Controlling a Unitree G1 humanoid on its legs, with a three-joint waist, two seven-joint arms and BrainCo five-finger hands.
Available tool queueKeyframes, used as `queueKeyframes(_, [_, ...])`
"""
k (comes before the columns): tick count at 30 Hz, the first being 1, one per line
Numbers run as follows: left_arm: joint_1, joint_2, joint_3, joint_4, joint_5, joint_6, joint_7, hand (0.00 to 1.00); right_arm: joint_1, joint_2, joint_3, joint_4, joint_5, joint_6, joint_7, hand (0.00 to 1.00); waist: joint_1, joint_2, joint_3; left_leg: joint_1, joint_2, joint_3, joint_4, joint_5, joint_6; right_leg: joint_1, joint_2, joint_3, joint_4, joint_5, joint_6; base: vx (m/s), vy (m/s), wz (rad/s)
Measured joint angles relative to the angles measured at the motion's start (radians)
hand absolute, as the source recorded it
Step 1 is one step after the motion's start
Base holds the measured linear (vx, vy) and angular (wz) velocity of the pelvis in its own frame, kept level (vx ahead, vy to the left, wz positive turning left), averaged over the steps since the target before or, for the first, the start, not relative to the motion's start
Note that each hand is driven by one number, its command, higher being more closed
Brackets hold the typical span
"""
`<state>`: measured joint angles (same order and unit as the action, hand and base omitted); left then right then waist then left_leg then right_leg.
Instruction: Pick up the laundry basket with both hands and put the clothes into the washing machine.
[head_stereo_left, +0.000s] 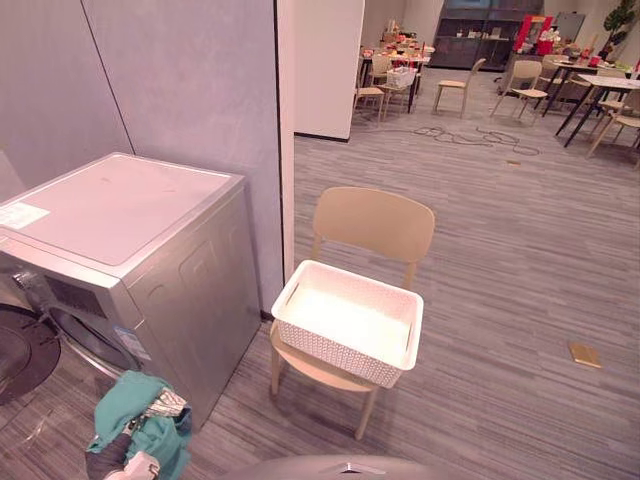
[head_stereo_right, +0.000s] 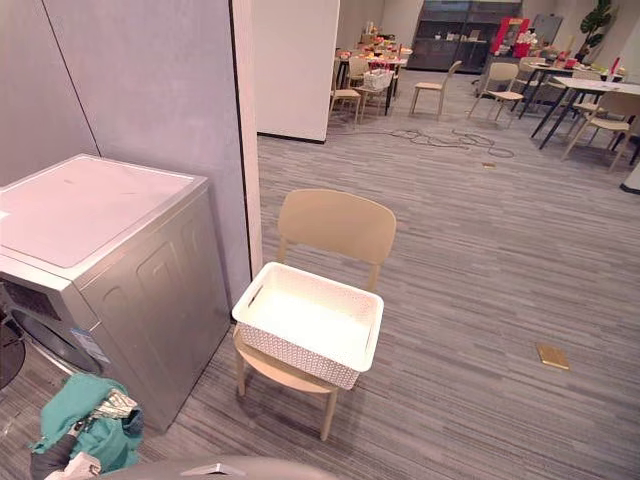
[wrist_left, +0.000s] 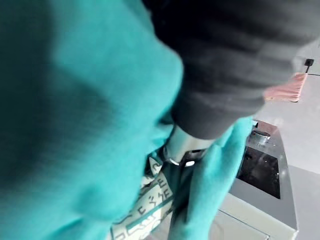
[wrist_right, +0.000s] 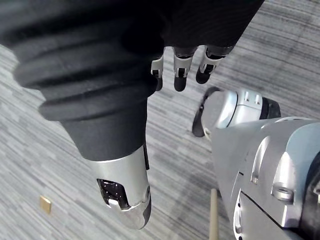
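Left hand of mine is buried in one bunch of teal clothes, low by the front of the one silver washing machine. Its fingers grip them. My right hand hangs loose with straight fingers, holding nothing. One white laundry basket sits on one tan chair, just beside the machine.
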<state>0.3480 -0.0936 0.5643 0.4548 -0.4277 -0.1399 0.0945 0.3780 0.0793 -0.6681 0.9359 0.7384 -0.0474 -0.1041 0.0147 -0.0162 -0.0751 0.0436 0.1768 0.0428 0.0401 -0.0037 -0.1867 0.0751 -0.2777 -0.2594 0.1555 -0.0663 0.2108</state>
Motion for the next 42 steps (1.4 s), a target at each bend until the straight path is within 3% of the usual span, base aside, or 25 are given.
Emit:
queueKeyframes(6, [-0.010,0.007,-0.111,-0.041,-0.002,0.000,0.001,1.00,-0.112,-0.014,0.194,-0.054,-0.040,-0.021,-0.008,0.00,0.007,0.006,0.055,-0.118,0.043,-0.172,0.116,-0.018,-0.010,0.017,0.047,-0.143,0.110,-0.087,-0.032,-0.03,-0.090,0.69])
queueKeyframes(8, [-0.009,0.009,-0.158,-0.074,-0.002,0.000,0.001,1.00,-0.140,-0.013,0.216,-0.107,-0.039,-0.047,-0.007,0.00,0.013,0.010,0.080,-0.152,0.045,-0.221,0.103,0.008,-0.004,0.015,0.048,-0.205,0.150,-0.119,-0.039,-0.07,-0.127,1.00])
queueKeyframes(11, [-0.008,0.014,-0.226,-0.133,-0.001,0.000,0.001,1.00,-0.172,-0.017,0.225,-0.163,-0.039,-0.073,-0.007,0.00,0.021,0.010,0.125,-0.174,0.040,-0.256,0.027,0.100,0.020,0.010,0.021,-0.307,0.219,-0.164,-0.041,0.00,-0.109,1.06])
queueKeyframes(12, [-0.011,0.015,-0.244,-0.149,-0.001,0.000,0.002,1.00,-0.182,-0.018,0.230,-0.179,-0.039,-0.083,-0.008,0.00,0.021,0.012,0.146,-0.185,0.033,-0.252,0.011,0.125,0.034,0.009,0.003,-0.338,0.247,-0.179,-0.038,0.00,-0.034,0.75])
queueKeyframes(15, [-0.015,0.013,-0.274,-0.195,0.001,0.000,0.006,1.00,-0.206,-0.015,0.235,-0.176,-0.040,-0.082,-0.008,0.00,0.020,-0.011,0.187,-0.221,0.053,-0.035,0.039,0.115,0.173,0.013,-0.052,-0.378,0.293,-0.188,-0.029,0.01,0.007,0.54])
queueKeyframes(17, [-0.017,0.014,-0.302,-0.245,0.000,-0.001,0.006,1.00,-0.206,-0.019,0.229,-0.177,-0.039,-0.079,-0.009,0.00,0.016,0.012,0.214,-0.279,0.085,0.074,0.137,0.117,0.213,0.016,-0.076,-0.383,0.330,-0.185,-0.031,0.06,0.080,0.45])
queueKeyframes(21, [-0.041,0.016,-0.309,-0.277,-0.001,-0.007,0.008,1.00,-0.195,-0.012,0.187,-0.173,-0.037,-0.074,-0.015,0.00,0.010,0.014,0.214,-0.294,0.139,0.277,0.238,0.061,0.168,0.083,-0.112,-0.425,0.305,-0.172,-0.008,0.07,0.117,0.46])
queueKeyframes(22, [-0.060,0.023,-0.324,-0.276,0.000,-0.010,0.008,1.00,-0.191,-0.012,0.172,-0.171,-0.037,-0.074,-0.017,0.00,0.009,0.005,0.213,-0.305,0.148,0.311,0.266,0.056,0.138,0.104,-0.125,-0.455,0.263,-0.167,-0.006,0.10,0.171,0.56])
queueKeyframes(24, [-0.068,0.027,-0.366,-0.277,0.000,-0.013,0.007,1.00,-0.193,-0.031,0.140,-0.148,-0.038,-0.076,-0.019,0.00,0.018,0.030,0.200,-0.376,0.152,0.276,0.392,0.036,0.106,0.106,-0.128,-0.467,0.221,-0.149,0.019,0.10,0.226,0.31])
queueKeyframes(26, [-0.080,0.028,-0.403,-0.260,-0.001,-0.014,0.007,1.00,-0.218,-0.067,0.125,-0.061,-0.038,-0.070,-0.045,0.00,0.024,0.052,0.188,-0.463,0.135,0.242,0.589,-0.107,0.123,0.145,-0.148,-0.492,0.177,-0.107,0.039,0.15,0.337,0.22])
queueKeyframes(27, [-0.086,0.028,-0.408,-0.252,-0.001,-0.014,0.006,1.00,-0.219,-0.067,0.121,-0.044,-0.037,-0.064,-0.051,0.00,0.029,0.051,0.186,-0.470,0.126,0.243,0.622,-0.139,0.128,0.157,-0.158,-0.493,0.166,-0.090,0.036,0.23,0.409,0.19])
queueKeyframes(29, [-0.106,0.029,-0.418,-0.221,-0.002,-0.013,0.006,1.00,-0.227,-0.062,0.113,-0.024,-0.037,-0.059,-0.054,0.00,0.038,0.053,0.172,-0.483,0.081,0.265,0.659,-0.209,0.155,0.159,-0.197,-0.488,0.153,0.014,-0.009,0.29,0.510,0.16])
queueKeyframes(30, [-0.114,0.029,-0.428,-0.206,-0.002,-0.013,0.006,1.00,-0.243,-0.061,0.115,-0.024,-0.034,-0.056,-0.054,0.00,0.041,0.053,0.154,-0.493,0.042,0.281,0.641,-0.225,0.179,0.125,-0.229,-0.468,0.164,0.104,-0.119,0.33,0.611,0.31])
queueKeyframes(31, [-0.125,0.033,-0.443,-0.203,-0.001,-0.013,0.007,1.00,-0.264,-0.061,0.116,-0.025,-0.029,-0.055,-0.057,0.00,0.040,0.056,0.151,-0.492,0.005,0.282,0.614,-0.235,0.196,0.094,-0.252,-0.444,0.186,0.201,-0.259,0.27,0.520,0.39])
queueKeyframes(32, [-0.132,0.036,-0.454,-0.204,-0.001,-0.013,0.008,1.00,-0.266,-0.060,0.115,-0.026,-0.028,-0.057,-0.058,0.00,0.040,0.055,0.153,-0.484,-0.018,0.274,0.597,-0.235,0.208,0.074,-0.255,-0.406,0.207,0.221,-0.292,0.26,0.480,0.70])
queueKeyframes(33, [-0.145,0.046,-0.473,-0.203,0.000,-0.013,0.012,1.00,-0.278,-0.039,0.121,-0.040,-0.024,-0.056,-0.059,0.00,0.033,0.052,0.153,-0.454,-0.062,0.245,0.553,-0.221,0.236,0.045,-0.220,-0.287,0.291,0.158,-0.278,0.27,0.408,1.01])
queueKeyframes(34, [-0.154,0.052,-0.487,-0.205,0.009,-0.013,0.015,1.00,-0.272,-0.020,0.160,-0.074,-0.017,-0.056,-0.055,0.00,0.025,0.051,0.153,-0.397,-0.111,0.208,0.480,-0.194,0.268,0.015,-0.140,-0.157,0.404,0.046,-0.249,0.28,0.367,1.18])
queueKeyframes(35, [-0.157,0.053,-0.493,-0.206,0.014,-0.013,0.015,1.00,-0.267,-0.013,0.185,-0.094,-0.016,-0.057,-0.051,0.00,0.016,0.048,0.153,-0.363,-0.137,0.185,0.434,-0.180,0.271,-0.004,-0.097,-0.105,0.466,-0.011,-0.238,0.27,0.295,1.40])
queueKeyframes(36, [-0.161,0.052,-0.503,-0.207,0.022,-0.013,0.014,1.00,-0.260,-0.012,0.238,-0.119,-0.002,-0.058,-0.035,0.00,-0.002,0.043,0.154,-0.291,-0.192,0.141,0.343,-0.154,0.270,-0.051,-0.019,-0.045,0.581,-0.098,-0.241,0.20,0.195,1.36])
queueKeyframes(37, [-0.169,0.052,-0.515,-0.207,0.027,-0.014,0.013,1.00,-0.253,-0.014,0.263,-0.138,0.014,-0.058,-0.024,0.00,-0.010,0.023,0.149,-0.241,-0.233,0.114,0.283,-0.143,0.273,-0.100,0.027,-0.023,0.648,-0.154,-0.241,0.26,0.194,1.58])
queueKeyframes(38, [-0.178,0.050,-0.532,-0.204,0.050,-0.015,0.011,1.00,-0.245,-0.011,0.266,-0.162,0.028,-0.061,-0.003,0.00,-0.017,0.020,0.151,-0.202,-0.258,0.101,0.241,-0.144,0.274,-0.166,0.089,-0.004,0.685,-0.210,-0.236,0.23,0.109,1.48])
queueKeyframes(40, [-0.198,0.037,-0.551,-0.161,0.080,-0.014,0.007,1.00,-0.222,-0.010,0.262,-0.186,0.051,-0.078,0.012,0.00,-0.030,0.018,0.154,-0.140,-0.268,0.092,0.198,-0.146,0.276,-0.269,0.192,0.044,0.624,-0.269,-0.206,0.18,0.058,1.18])
queueKeyframes(42, [-0.221,0.033,-0.580,-0.107,0.086,-0.009,0.007,1.00,-0.197,-0.010,0.259,-0.185,0.060,-0.085,0.011,0.00,-0.049,0.011,0.155,-0.094,-0.275,0.054,0.170,-0.150,0.278,-0.317,0.258,0.112,0.482,-0.268,-0.179,0.27,0.011,1.11])
